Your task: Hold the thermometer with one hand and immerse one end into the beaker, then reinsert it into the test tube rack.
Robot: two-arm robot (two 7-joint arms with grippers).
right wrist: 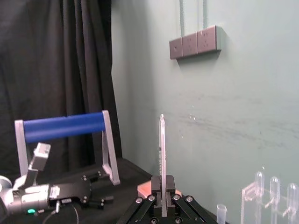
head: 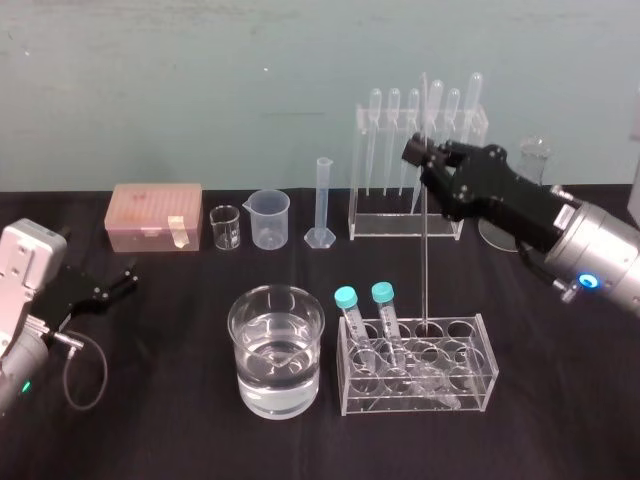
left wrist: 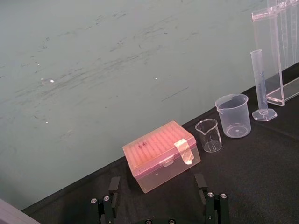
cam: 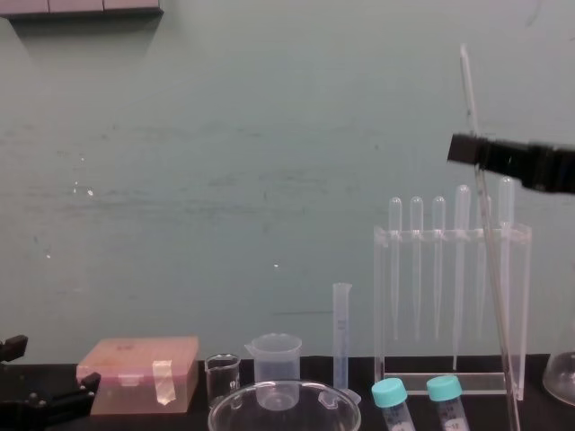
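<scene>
Head view: the thermometer [head: 425,250] is a very thin, clear glass rod standing almost upright, taller than anything near it. Its lower end dips into a back-row hole of the low test tube rack [head: 470,385], just beside 2 blue-capped tubes [head: 365,320]. The right gripper [head: 420,157] reaches in from the right and pinches the rod well above the middle, so a short piece sticks up above the fingers and the long part hangs below them. The beaker [head: 236,335], wide and part full of clear liquid, stands just left of the rack and apart from the rod. Behind the rod is a tall pipette stand [head: 400,225]. The left gripper [head: 122,281] rests low at the table's left edge.

Left wrist view: its 2 fingers are spread wide, holding nothing, and point toward a pink box [left wrist: 161,156].

Right wrist view: the rod rises straight from between the pressed-together fingers, with fine dark marks along it.

Chest view: the rod leans slightly, top toward the left, crossing in front of the pipette stand, gripped near its upper end.
</scene>
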